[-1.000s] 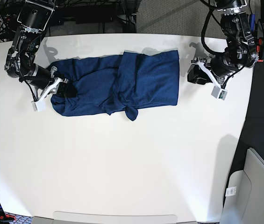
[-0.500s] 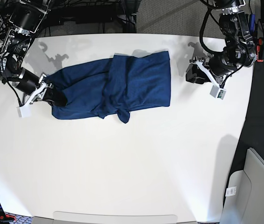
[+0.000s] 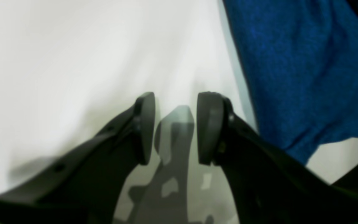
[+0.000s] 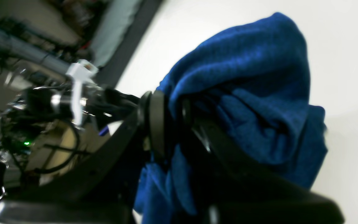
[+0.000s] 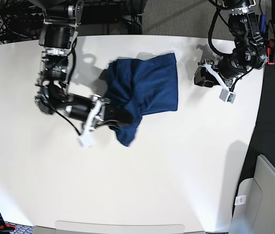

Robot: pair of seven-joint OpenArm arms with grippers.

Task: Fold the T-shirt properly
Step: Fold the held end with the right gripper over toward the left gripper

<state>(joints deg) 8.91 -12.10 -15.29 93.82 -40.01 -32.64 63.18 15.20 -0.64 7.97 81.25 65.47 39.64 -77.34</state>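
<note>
While my right pincer clamps the T-shirt mid-fold on the table, left pincer sits apart, empty; folding unfinished.

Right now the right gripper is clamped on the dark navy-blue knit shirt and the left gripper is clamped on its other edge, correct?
Half right. The right gripper is shut on the dark navy-blue knit shirt. The left gripper is not: the left wrist view shows its jaws apart with only the white table between them, the shirt lying off to one side.
</note>
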